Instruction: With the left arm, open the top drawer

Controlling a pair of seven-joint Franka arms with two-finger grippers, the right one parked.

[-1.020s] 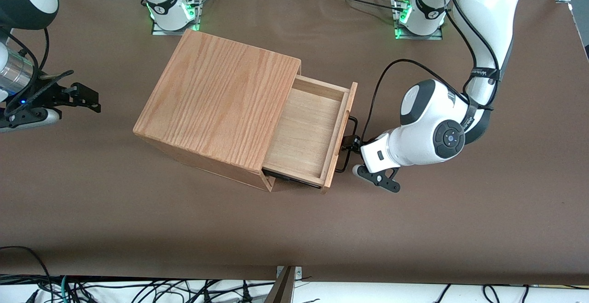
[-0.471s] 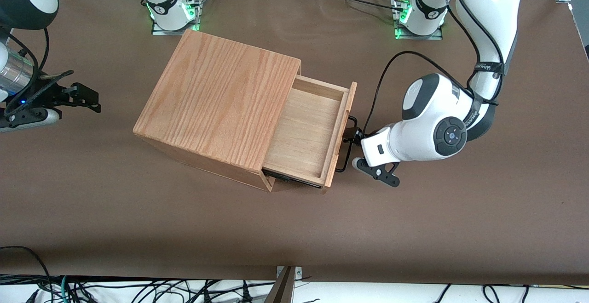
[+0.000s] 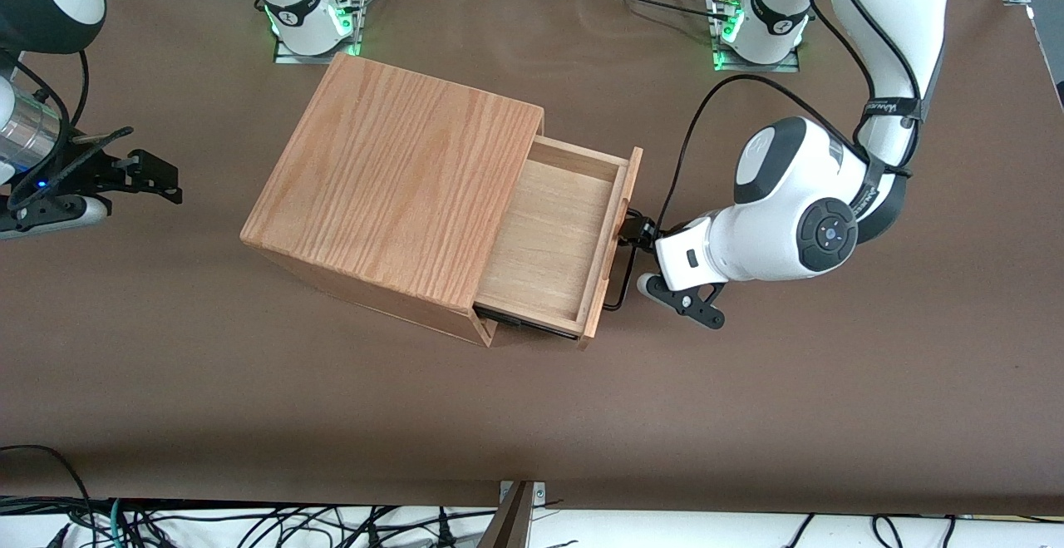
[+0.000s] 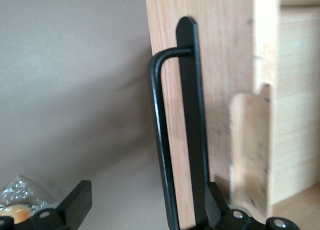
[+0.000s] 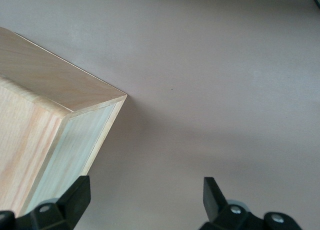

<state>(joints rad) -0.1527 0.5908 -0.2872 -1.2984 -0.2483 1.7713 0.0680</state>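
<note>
While the top drawer is seen part-open, its handle lies lengthwise between the tool's spread fingers; nothing is clamped.

The cabinet is oak-grained wood with a smooth, low-sheen top. The top drawer, pulled out, is paler wood, its inside smooth and matt. Its handle is a thin black metal bar with a satin finish. The left arm has glossy white plastic shells and dark-grey caps; its hand, at the handle with fingers spread, is matt black. The bench wears a matt brown, paper-like cover.
</note>
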